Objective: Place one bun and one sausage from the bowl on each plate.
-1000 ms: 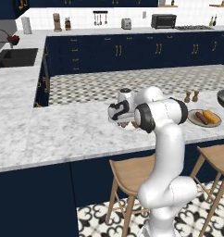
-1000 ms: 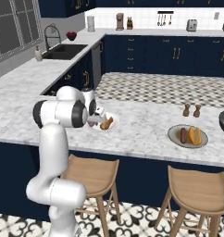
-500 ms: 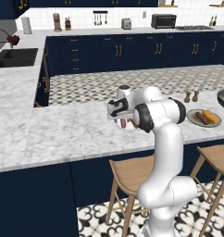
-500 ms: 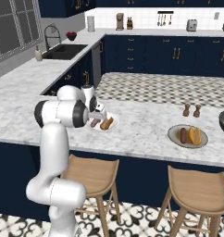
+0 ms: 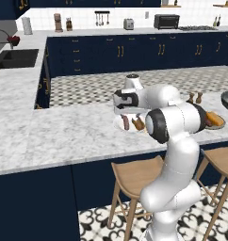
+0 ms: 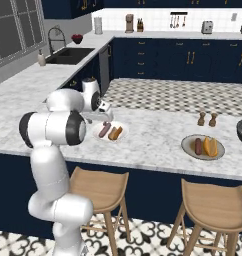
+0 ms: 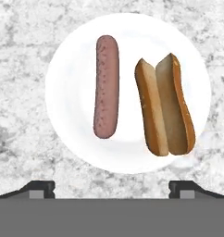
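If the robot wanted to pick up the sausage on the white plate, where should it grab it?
Probably around the middle of the sausage, from straight above, jaws closing across its narrow width. It lies flat on the white plate, apart from the bun, leaving room on both sides.

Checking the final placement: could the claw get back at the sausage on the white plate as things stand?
Probably yes: the claw hangs open over the white plate, and the sausage lies bare, apart from the bun.
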